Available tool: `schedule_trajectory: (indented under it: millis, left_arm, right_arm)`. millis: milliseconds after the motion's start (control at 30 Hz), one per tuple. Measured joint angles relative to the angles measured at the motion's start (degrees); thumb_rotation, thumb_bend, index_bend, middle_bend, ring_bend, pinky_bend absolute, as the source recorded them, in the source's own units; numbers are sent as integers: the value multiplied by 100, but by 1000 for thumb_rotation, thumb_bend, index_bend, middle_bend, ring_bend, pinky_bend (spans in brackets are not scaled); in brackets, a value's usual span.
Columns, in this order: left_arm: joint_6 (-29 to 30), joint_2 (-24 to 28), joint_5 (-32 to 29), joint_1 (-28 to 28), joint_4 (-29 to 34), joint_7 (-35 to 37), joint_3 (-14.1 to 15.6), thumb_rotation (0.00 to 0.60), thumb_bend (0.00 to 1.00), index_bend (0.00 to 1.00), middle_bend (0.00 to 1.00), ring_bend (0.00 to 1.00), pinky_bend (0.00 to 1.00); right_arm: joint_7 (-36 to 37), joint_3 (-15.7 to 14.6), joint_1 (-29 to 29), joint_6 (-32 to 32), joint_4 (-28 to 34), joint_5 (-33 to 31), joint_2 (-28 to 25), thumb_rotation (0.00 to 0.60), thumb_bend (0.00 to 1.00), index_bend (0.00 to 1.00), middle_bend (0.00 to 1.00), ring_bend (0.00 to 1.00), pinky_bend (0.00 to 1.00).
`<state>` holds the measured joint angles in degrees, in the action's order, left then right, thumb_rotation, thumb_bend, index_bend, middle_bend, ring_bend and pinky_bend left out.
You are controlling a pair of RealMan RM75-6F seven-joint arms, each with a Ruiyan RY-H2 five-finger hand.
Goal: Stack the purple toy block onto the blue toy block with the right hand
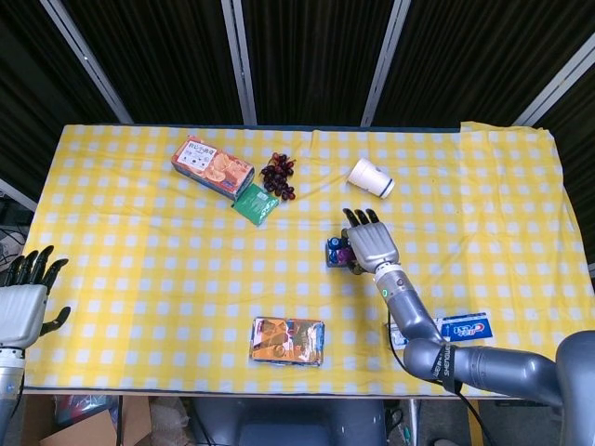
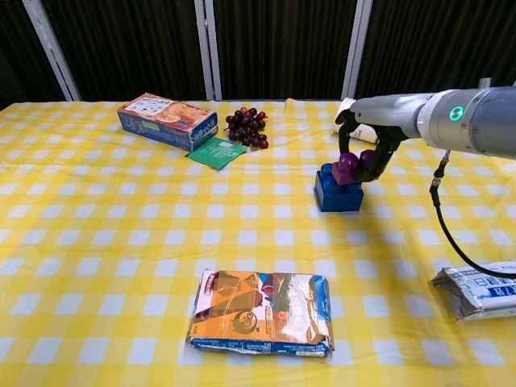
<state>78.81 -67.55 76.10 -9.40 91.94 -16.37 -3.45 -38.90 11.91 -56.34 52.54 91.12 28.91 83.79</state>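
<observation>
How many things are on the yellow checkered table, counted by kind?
Toy blocks: 2, the purple toy block held by the right robot hand and the blue toy block
Boxes: 2, the orange box and the toothpaste box
Snack bag: 1
Green packet: 1
Grapes: 1
Paper cup: 1
Total: 8

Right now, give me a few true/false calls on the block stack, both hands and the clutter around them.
1. The right hand holds the purple block at the top of the blue block. True.
2. The paper cup stands upright. False: it lies on its side.
3. The left hand holds the grapes. False: it is empty at the table's left edge.
4. The green packet lies beside the orange-pictured box. True.
5. The snack bag touches the blue block. False: they lie apart.
</observation>
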Motion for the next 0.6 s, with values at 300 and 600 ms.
schedule_trajectory:
  millis: [300,600]
  left_arm:
    - [-67,-36,-67,-27,-54,-27,-20,600,305,157,0,0,57]
    - [-34,-48,-83,-16,-57,-66,-30,600,305,157,0,0,57]
  right_arm:
    - [92,-77,-144,-88,-213,-68,124,600,501,544,0,0,0]
    - [196,-153,-182,-135,-366,-68,201,600,501,544,0,0,0]
